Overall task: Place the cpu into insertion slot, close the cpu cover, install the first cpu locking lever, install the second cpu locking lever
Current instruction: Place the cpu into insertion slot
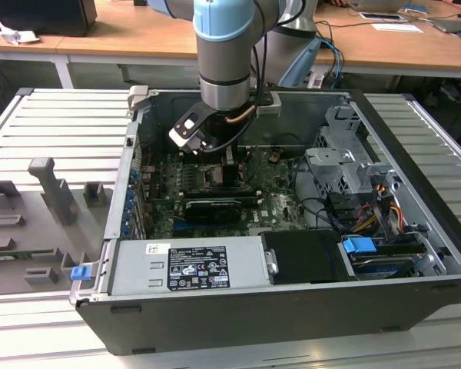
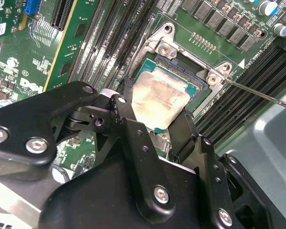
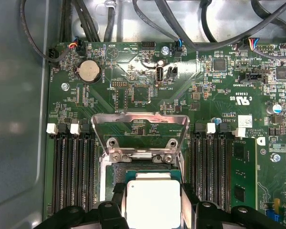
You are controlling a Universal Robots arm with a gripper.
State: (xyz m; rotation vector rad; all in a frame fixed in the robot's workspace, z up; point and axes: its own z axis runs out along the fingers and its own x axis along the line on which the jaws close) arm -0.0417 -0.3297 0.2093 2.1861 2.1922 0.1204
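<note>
My gripper (image 2: 158,98) is shut on the cpu (image 2: 161,97), a flat square chip with a silvery-beige top, gripped on two opposite edges by the black fingers (image 2: 126,102). The chip hangs just over the insertion slot (image 2: 182,69), a dark socket with a silver rim on the green board. In the first wrist view the cpu (image 3: 152,202) sits between the fingers (image 3: 119,193), and the cpu cover (image 3: 140,116) stands raised beyond the slot (image 3: 133,170). A thin locking lever (image 2: 257,93) sticks out beside the socket. In the exterior view the gripper (image 1: 215,157) reaches down into the open computer case (image 1: 415,307).
Black memory slots (image 3: 69,167) flank the socket on both sides. A long black card (image 1: 213,207), the power supply (image 1: 188,265) and a drive cage (image 1: 346,165) with cables crowd the case. Grey fixtures (image 1: 54,192) stand on the table at the exterior view's left.
</note>
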